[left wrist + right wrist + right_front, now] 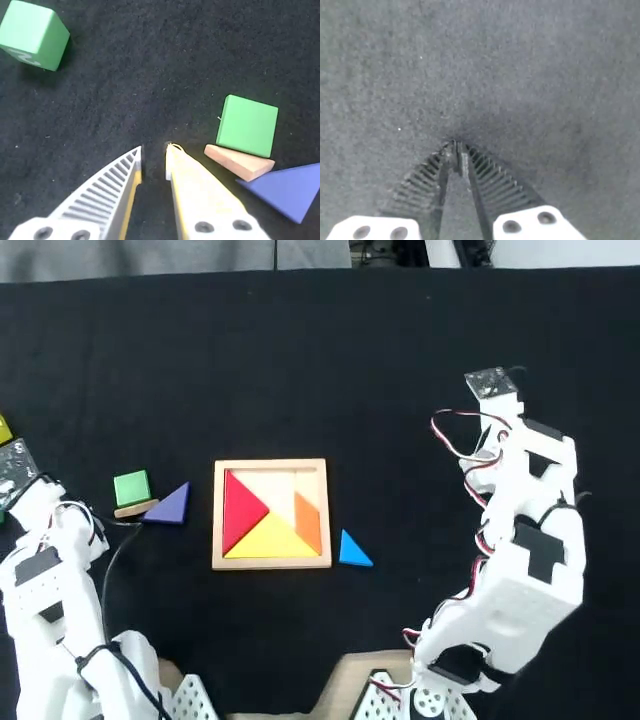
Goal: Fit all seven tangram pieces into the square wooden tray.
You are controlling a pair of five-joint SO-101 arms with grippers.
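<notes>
The square wooden tray (pixel 270 465) lies mid-table, holding a red triangle (pixel 241 506), a yellow triangle (pixel 270 539) and an orange piece (pixel 308 521). Just right of the tray, a small blue triangle (pixel 353 550) rests on the cloth. To the tray's left sit a green square (pixel 131 487) (pixel 247 125), a tan triangle (pixel 135 508) (pixel 239 162) partly under it, and a purple triangle (pixel 170 506) (pixel 290 189). My left gripper (pixel 14 465) (pixel 154 149) hovers left of these pieces, narrowly open and empty. My right gripper (pixel 490 383) (pixel 456 145) is shut over bare cloth, far right of the tray.
A black cloth covers the table. Another green block (pixel 32 34) lies by the table's left edge, beyond my left gripper. The arm bases (pixel 400 695) stand at the front edge.
</notes>
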